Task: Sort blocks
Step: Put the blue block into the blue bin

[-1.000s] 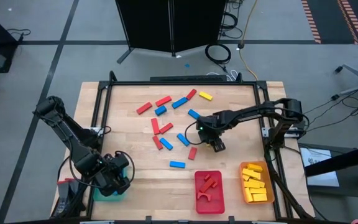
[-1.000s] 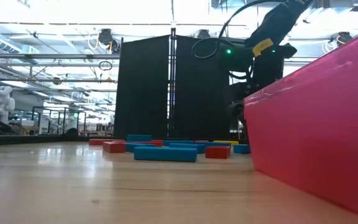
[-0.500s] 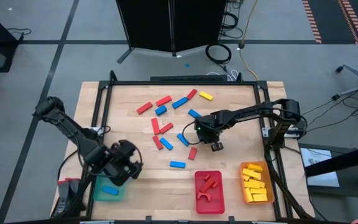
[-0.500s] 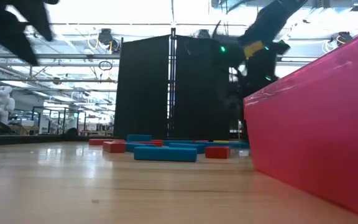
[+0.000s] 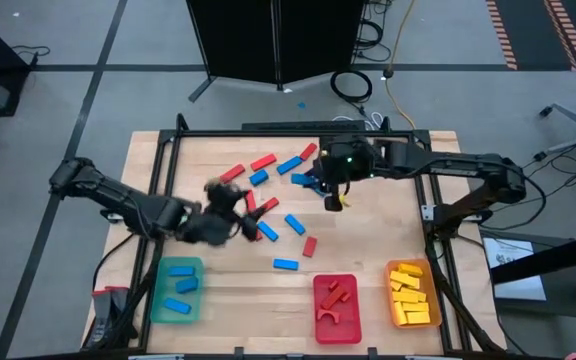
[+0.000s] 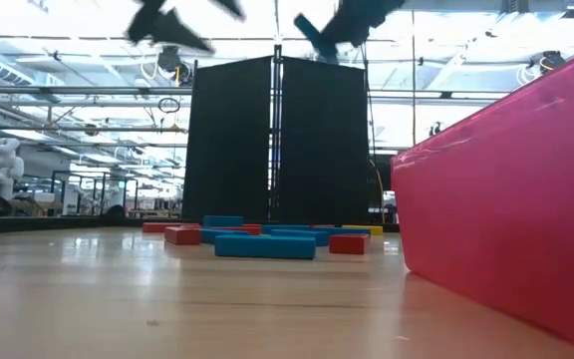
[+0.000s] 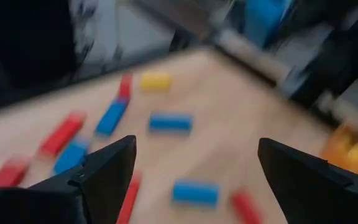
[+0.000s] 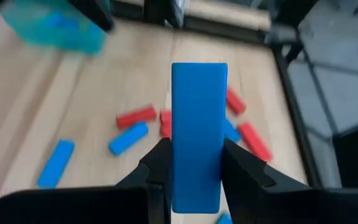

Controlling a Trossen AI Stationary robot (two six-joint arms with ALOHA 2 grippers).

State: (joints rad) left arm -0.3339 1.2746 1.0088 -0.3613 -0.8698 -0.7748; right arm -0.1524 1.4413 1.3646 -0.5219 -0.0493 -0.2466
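My right gripper [image 8: 196,154] hangs high above the table's far middle [image 5: 330,178], shut on a blue block [image 8: 197,118] that also shows in the low view [image 6: 311,34]. My left gripper [image 7: 194,155] is open and holds nothing; it hovers over the loose blocks left of the table's middle [image 5: 234,210]. Red, blue and yellow blocks [image 5: 285,264] lie flat on the wooden table [image 5: 378,240]. Three blue blocks [image 5: 180,285] lie in the green tray [image 5: 158,305]. My right gripper pinches the blue block by its two long sides [image 8: 180,165] between its two fingers, at the end nearer the wrist. The block lies along the fingers and sticks out past their tips. The fingers slant downward, and the block is clear of the table.
A red tray [image 5: 352,312] with red pieces and an orange tray [image 5: 392,300] with yellow blocks stand at the near edge, right of the green tray. In the low view the red tray's wall [image 6: 506,199] fills the right side. A black frame [image 5: 168,190] rims the table.
My right gripper has risen from the table with the blue block and has tipped from pointing down to slanting. My left gripper, still open, has left the green tray, risen and swung toward the middle of the table, turning as it went.
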